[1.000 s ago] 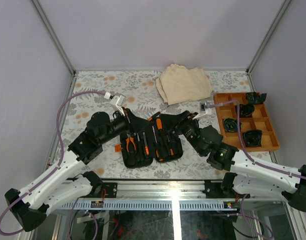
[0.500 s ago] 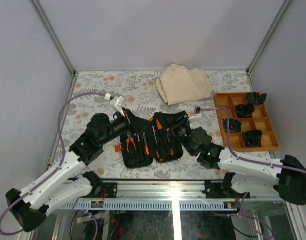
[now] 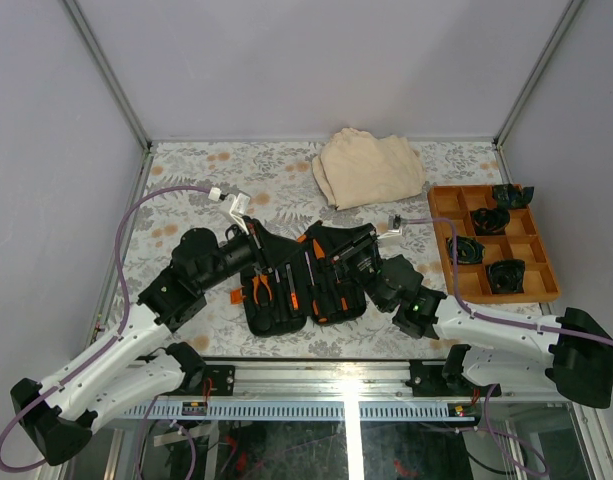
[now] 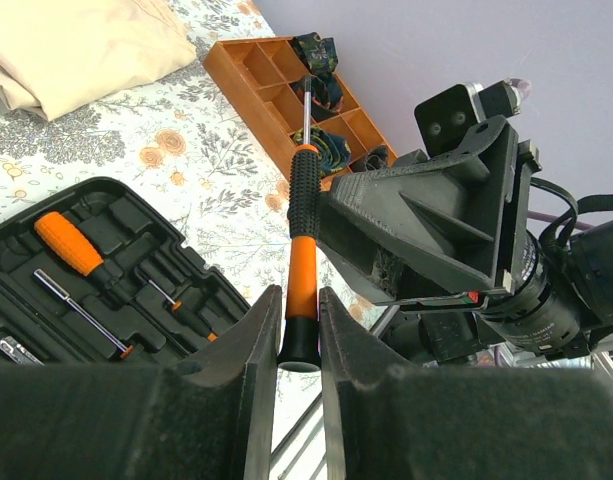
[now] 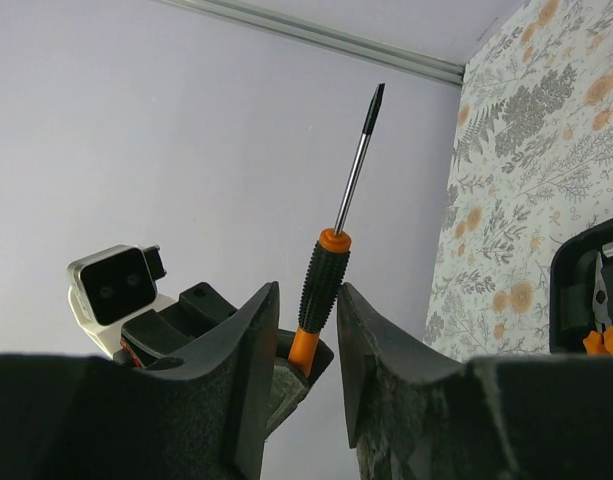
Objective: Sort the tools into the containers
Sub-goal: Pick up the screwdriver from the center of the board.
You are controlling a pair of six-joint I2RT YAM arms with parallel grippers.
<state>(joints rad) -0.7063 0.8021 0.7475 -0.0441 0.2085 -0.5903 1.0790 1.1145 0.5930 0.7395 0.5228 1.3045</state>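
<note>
Two matt black, coarse-grained fingers (image 4: 254, 350) of the left gripper (image 4: 298, 312) are closed tightly on the flat butt end of a screwdriver (image 4: 302, 210). This tool has a smooth orange lower handle, a ribbed black rubber-like grip, an orange collar and a thin bright round steel shaft ending in a dark tip. It is held in the air above the open tool case (image 3: 271, 318), spanning between the two grippers. The right gripper (image 5: 306, 297) has its similarly textured, curved fingers (image 5: 251, 350) standing partly open on either side of the ribbed grip. A narrow gap shows on one side, while the other finger lies just beside the handle, and contact there cannot be told. The case is black hard plastic with rounded corners, its two hinged halves lying flat with moulded slots. One half holds orange-handled pliers (image 3: 261, 289), and a slot in the other holds a stubby orange-and-black screwdriver (image 4: 71, 243) beside thin metal bits. The case rests on a table (image 3: 186, 190) covered in a pale floral print. Beyond the case lies a soft, folded beige cloth (image 3: 371, 168). At the right edge stands a rectangular orange-brown compartment tray (image 3: 541, 290), several of its cells containing dark bundled items too small to identify.
</note>
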